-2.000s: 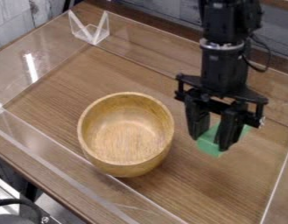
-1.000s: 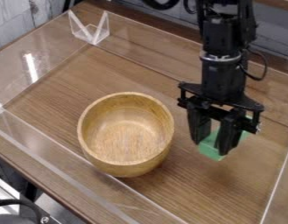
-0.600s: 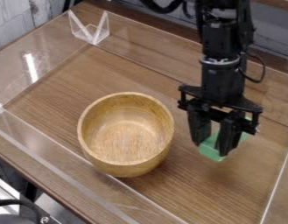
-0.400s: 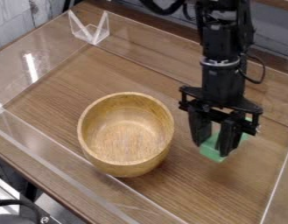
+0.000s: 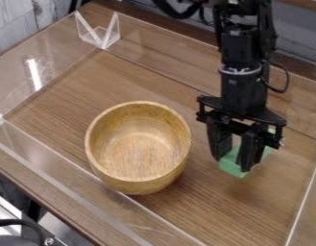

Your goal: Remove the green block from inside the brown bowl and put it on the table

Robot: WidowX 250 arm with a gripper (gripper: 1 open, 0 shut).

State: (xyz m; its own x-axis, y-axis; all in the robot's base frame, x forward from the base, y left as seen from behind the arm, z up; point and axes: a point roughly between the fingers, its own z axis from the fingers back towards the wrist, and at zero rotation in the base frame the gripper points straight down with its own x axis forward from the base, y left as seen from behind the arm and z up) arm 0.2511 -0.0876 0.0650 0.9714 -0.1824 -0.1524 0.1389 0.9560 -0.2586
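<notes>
1. Green and matte, the block (image 5: 233,166) is outside the brown bowl (image 5: 137,144), to the right of it in the view and well apart from its rim. It seems to be above or on the table (image 5: 211,211); from this angle I cannot tell whether its bottom touches the wood.
2. The claw (image 5: 237,152) points down at this same side of the bowl. Its fingers are closed upon the block, so they are not fully together; the block fills the space between them. Part of the block is hidden behind the dark fingers.
3. I judge that the step in hand is the setting down, and most of the task is done.
4. For doing it well, the claw should go straight down and slowly, until the block rests on the wood. Sideways travel is not needed, because the block is already free of the bowl.
5. The block looks somewhat slanted in the grip. It would be good to let one edge meet the table softly, then let the block settle flat, without pressing hard.
6. Only after this should the fingers open, evenly and gently. If they open too early, the block may drop and tip over.
7. Afterwards the claw should rise straight up, so that no finger drags the block or knocks the bowl.
</notes>
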